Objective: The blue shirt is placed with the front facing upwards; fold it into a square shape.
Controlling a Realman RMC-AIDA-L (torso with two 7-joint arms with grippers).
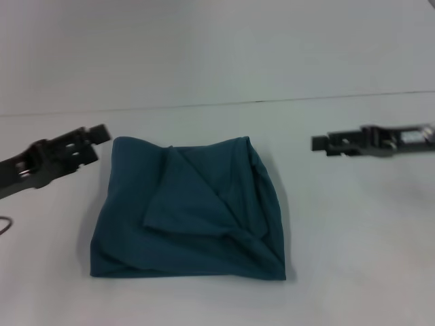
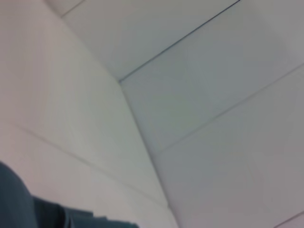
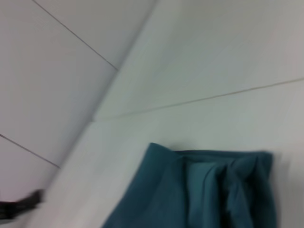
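Observation:
The blue shirt (image 1: 187, 210) lies folded into a rough square in the middle of the white table, plain teal cloth with a diagonal flap on top; no print shows. A corner of it appears in the left wrist view (image 2: 19, 209), and its folded edge fills the lower part of the right wrist view (image 3: 199, 190). My left gripper (image 1: 95, 139) hovers just beside the shirt's far left corner, apart from it. To the right of the shirt, my right gripper (image 1: 319, 144) hangs above bare table with a clear gap to the cloth. Neither holds anything.
The white table (image 1: 353, 258) runs to a seam line at the back (image 1: 272, 102), with a pale wall behind. A small dark ring shows at the left edge (image 1: 4, 225). The other arm's tip shows far off in the right wrist view (image 3: 19, 205).

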